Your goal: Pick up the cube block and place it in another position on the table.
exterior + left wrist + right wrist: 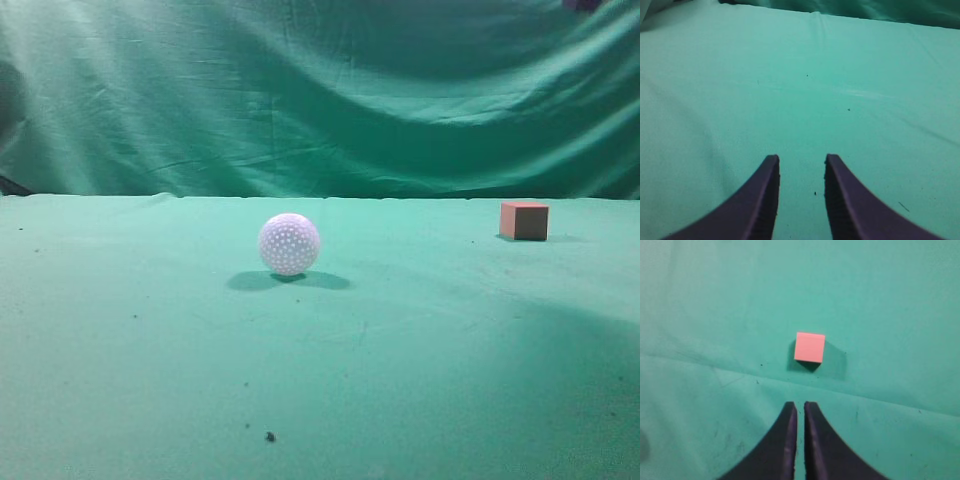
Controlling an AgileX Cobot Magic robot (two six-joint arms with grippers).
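**Cube sits alone at the far right of the green table, both grippers empty**

The curtain (320, 90) is the biggest thing in the exterior view: a wrinkled green cloth hanging in broad sagging folds behind everything.

Below it the table (150, 350) spreads flat across the frame, covered in green felt-like cloth with a matte, slightly fuzzy look. A few dark specks (270, 436) dot the near part, and a soft shadow darkens the near right corner.

The left gripper (801, 167) shows in its wrist view as two dark purple fingers, curved and tapering to blunt tips with ribbed inner faces. They stand apart with bare cloth between them and nothing in their grasp.

The right gripper (800, 407) has the same dark curved fingers, but drawn nearly together with only a thin slit between them, holding nothing. It hangs above the table, with the cube beyond its tips and clear of them.

The ball (289, 243) is pale pink-lavender, round and dimpled all over. It rests near the middle of the table, a shadow beneath it.

The cube (524, 220) is small, salmon-pink with plain matte faces and sharp edges. It stands flat on the cloth at the far right, well apart from the ball.
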